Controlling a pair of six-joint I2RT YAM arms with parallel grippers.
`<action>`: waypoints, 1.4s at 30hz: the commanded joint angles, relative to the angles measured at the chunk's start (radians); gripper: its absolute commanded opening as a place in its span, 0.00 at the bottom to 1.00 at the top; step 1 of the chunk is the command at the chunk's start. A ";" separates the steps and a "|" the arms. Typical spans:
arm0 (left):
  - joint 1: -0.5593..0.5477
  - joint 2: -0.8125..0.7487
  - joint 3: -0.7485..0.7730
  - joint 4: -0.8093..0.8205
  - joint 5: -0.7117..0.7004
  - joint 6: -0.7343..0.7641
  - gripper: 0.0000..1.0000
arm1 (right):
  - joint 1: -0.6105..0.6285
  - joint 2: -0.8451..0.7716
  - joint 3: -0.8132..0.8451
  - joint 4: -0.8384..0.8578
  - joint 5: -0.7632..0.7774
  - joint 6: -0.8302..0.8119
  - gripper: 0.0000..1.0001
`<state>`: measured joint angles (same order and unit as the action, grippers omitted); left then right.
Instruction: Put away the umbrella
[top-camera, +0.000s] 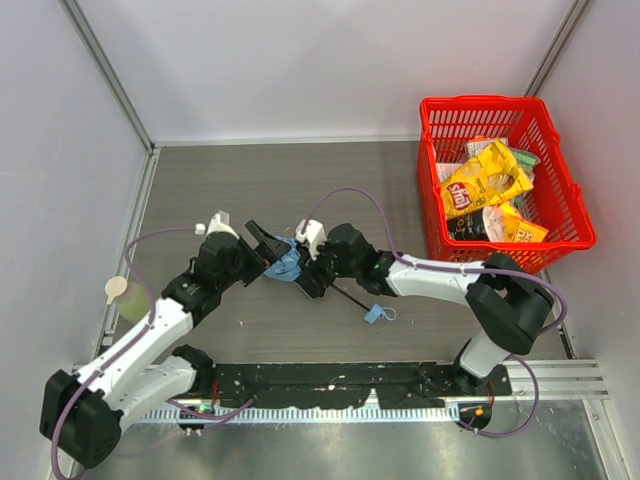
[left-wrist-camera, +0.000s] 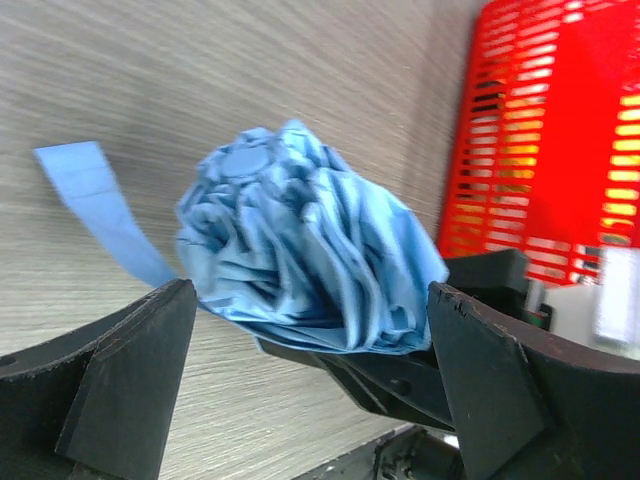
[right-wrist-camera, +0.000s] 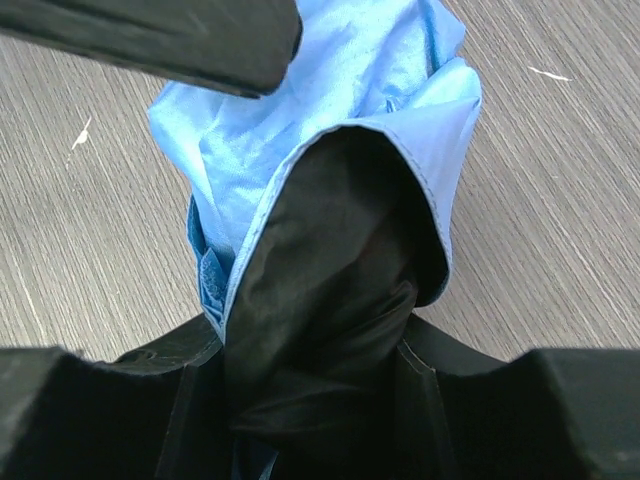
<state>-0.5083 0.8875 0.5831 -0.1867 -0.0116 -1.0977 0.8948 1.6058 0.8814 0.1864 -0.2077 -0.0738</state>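
Note:
The umbrella (top-camera: 287, 264) lies folded at the table's middle, its sky-blue fabric bunched between the two arms. Its thin black shaft (top-camera: 350, 298) runs right and toward me to the small blue handle (top-camera: 374, 314). My right gripper (top-camera: 305, 272) is shut on the bundle; the right wrist view shows dark lining and blue fabric (right-wrist-camera: 330, 120) pinched between its fingers (right-wrist-camera: 415, 400). My left gripper (top-camera: 262, 250) is open at the umbrella's cap end, its jaws standing wide on either side of the crumpled blue canopy (left-wrist-camera: 300, 240). A blue closing strap (left-wrist-camera: 95, 190) trails left on the table.
A red basket (top-camera: 500, 105) holding a yellow chip bag (top-camera: 484, 180) and other snack packets stands at the back right. A pale, rounded object (top-camera: 125, 295) sits at the left edge by the rail. White walls enclose the grey wood-grain table (top-camera: 250, 180).

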 joint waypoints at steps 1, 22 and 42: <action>0.004 0.005 0.012 -0.027 -0.100 -0.033 1.00 | 0.001 -0.020 0.007 0.085 -0.024 0.011 0.01; -0.002 0.175 -0.215 0.619 -0.022 -0.214 1.00 | 0.000 0.003 0.047 0.093 -0.096 0.051 0.01; -0.032 0.323 -0.193 0.716 0.059 -0.220 0.10 | 0.027 0.023 0.088 0.025 -0.082 -0.015 0.01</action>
<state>-0.5236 1.2091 0.3737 0.4263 -0.0021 -1.3254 0.8883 1.6371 0.9134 0.1246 -0.2428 -0.0574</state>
